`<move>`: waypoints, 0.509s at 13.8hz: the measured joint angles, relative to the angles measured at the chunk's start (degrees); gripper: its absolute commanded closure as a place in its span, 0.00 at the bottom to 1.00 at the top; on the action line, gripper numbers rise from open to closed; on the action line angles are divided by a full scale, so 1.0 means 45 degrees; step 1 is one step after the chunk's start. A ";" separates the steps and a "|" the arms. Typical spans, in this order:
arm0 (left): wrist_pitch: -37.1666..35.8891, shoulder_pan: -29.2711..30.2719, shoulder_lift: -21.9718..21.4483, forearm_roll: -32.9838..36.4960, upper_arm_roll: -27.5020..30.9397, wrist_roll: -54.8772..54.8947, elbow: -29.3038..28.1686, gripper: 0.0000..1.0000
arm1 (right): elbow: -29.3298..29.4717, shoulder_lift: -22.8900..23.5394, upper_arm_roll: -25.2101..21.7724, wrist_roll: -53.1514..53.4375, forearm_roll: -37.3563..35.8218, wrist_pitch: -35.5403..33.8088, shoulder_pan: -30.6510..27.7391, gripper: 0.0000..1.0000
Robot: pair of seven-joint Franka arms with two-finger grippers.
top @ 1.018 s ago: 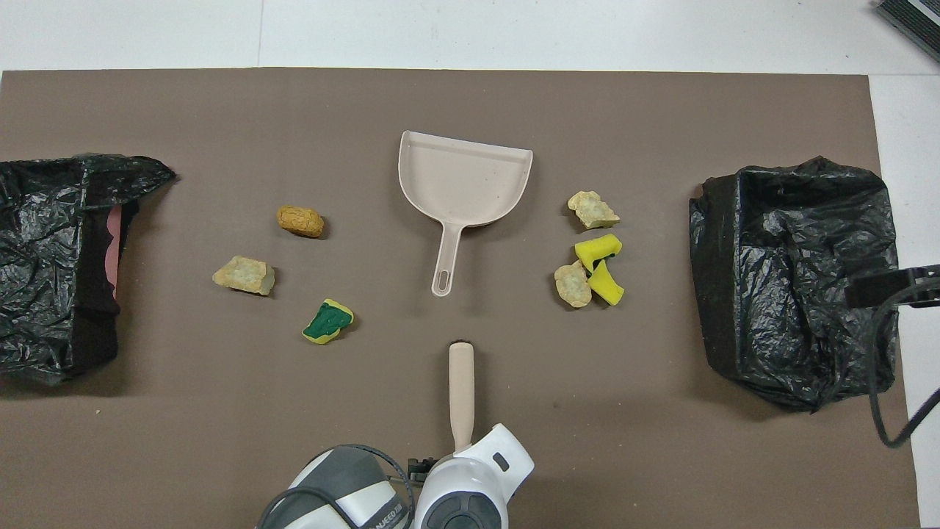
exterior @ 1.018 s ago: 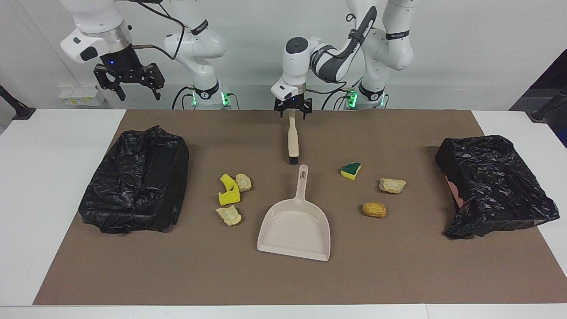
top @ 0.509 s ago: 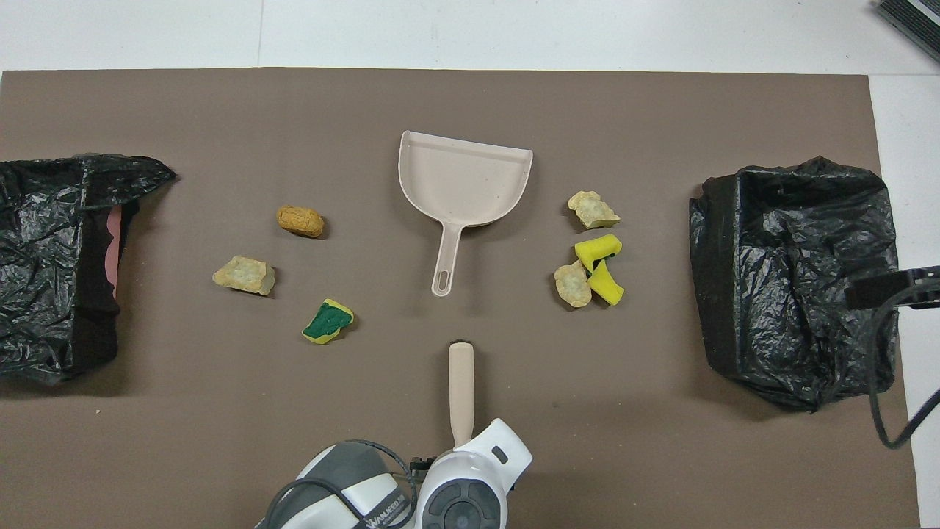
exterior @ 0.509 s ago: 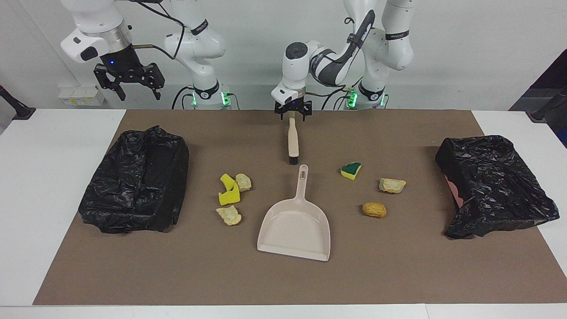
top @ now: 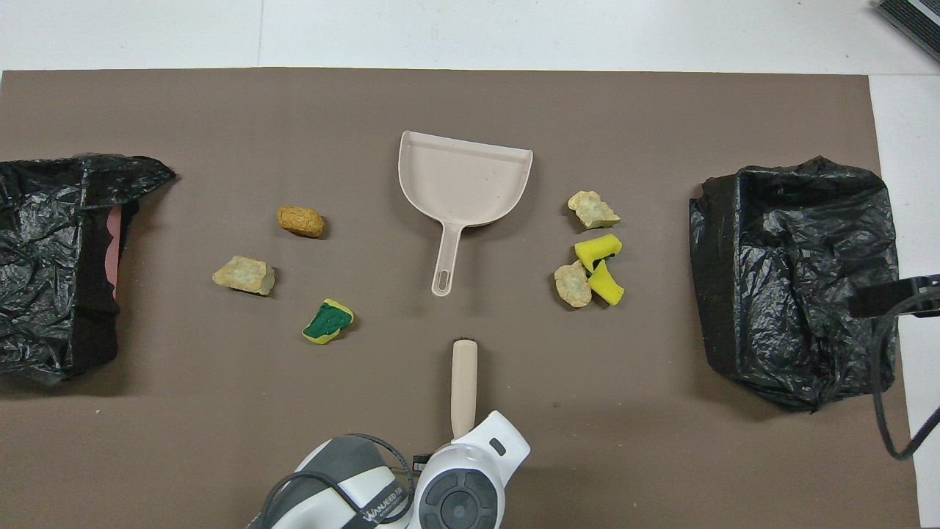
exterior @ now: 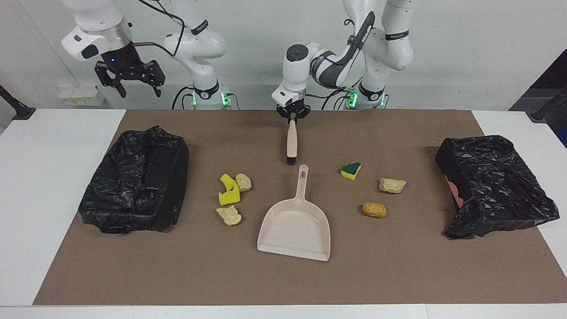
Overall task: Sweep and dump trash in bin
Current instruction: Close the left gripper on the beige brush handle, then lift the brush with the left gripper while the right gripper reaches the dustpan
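Right gripper [exterior: 129, 83]: raised in the air over the table edge at the right arm's end, fingers spread apart, holding nothing; this arm waits.
Bin at right arm's end [exterior: 135, 181]: lined with a black bag, resting on the brown mat [exterior: 283, 279].
Trash, first group [exterior: 231, 196]: two yellow pieces touching each other, one cream chunk beside them nearer the robots, one cream chunk just farther from the robots; all lie on the mat between this bin and the dustpan.
Brush [exterior: 291, 142]: beige handle, black bristles at the end toward the dustpan; lies on the mat nearer the robots than the dustpan, in line with its handle.
Left gripper [exterior: 292, 116]: down at the brush's handle end, fingers clamped together on it.
Dustpan [exterior: 296, 223]: beige, flat on the mat at mid-table, handle toward the robots, pan holds no trash.
Trash, second group [exterior: 351, 170]: green-topped yellow piece, a cream chunk [exterior: 392, 185] and an orange-brown chunk [exterior: 374, 209], set apart from one another, between the dustpan and the other bin.
Bin at left arm's end [exterior: 494, 184]: black-bagged, on the mat's edge.
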 measured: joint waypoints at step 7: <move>-0.3289 0.1735 -0.0983 0.0264 0.0327 -0.0439 0.0949 1.00 | -0.0102 0.0004 0.0259 -0.0001 0.0038 0.0002 0.0008 0.00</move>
